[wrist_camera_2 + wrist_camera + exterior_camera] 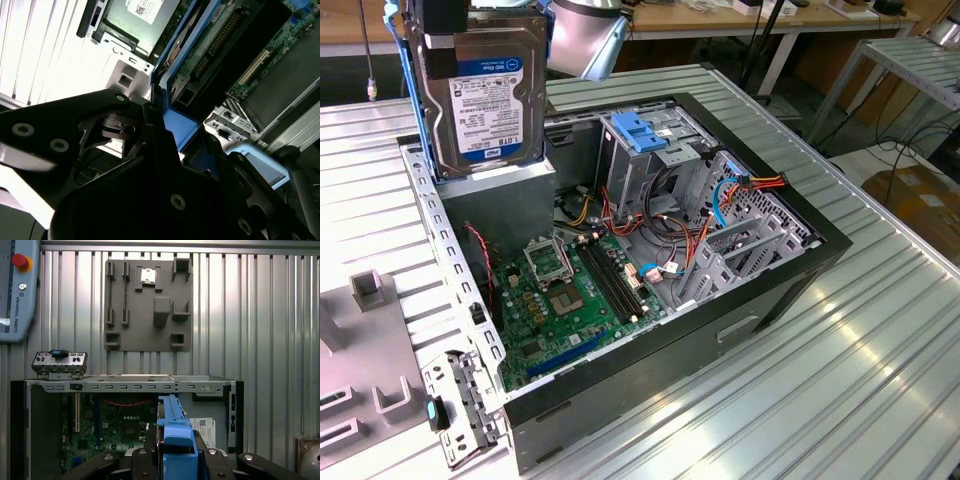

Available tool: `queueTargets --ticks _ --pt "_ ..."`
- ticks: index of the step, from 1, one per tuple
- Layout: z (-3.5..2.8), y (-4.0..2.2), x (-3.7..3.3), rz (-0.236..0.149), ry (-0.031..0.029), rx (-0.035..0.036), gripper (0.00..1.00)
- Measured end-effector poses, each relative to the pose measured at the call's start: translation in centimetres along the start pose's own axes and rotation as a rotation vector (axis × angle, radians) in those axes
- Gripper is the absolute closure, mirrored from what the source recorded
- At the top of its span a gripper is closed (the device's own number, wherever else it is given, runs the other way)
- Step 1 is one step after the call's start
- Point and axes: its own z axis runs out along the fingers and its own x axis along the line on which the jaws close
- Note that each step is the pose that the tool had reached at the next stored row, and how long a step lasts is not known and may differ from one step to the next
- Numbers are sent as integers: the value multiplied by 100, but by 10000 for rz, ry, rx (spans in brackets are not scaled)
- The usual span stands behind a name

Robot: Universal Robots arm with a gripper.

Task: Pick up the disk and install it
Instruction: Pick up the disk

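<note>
The disk (485,95), a silver-black hard drive with a blue-and-white label and blue side rails, hangs upright above the far left corner of the open computer case (790,270) in the exterior view. My gripper (450,35) is shut on its upper end. In the first wrist view the black fingers (145,457) clamp the disk's blue rail (175,437) edge-on, over the case interior. In the second wrist view the gripper (160,135) holds the blue rail (175,125), with the drive's green circuit board (210,45) running away from it.
The case lies on its side on a ribbed metal table (840,380). Inside are the motherboard (570,300), a grey power-supply box (500,205), loose cables and a drive cage with a blue bracket (640,130). A grey fixture plate (147,305) and a pendant (15,290) lie beside the case.
</note>
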Motion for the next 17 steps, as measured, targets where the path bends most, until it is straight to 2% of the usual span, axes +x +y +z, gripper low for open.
queueTargets --ticks 8,11,14,17 --pt "1 -180 14 0 0 0 63" --pt "1 -221 23 0 0 0 63" --pt "3 -292 33 0 5 0 63" --pt "8 -389 36 0 21 1 63"
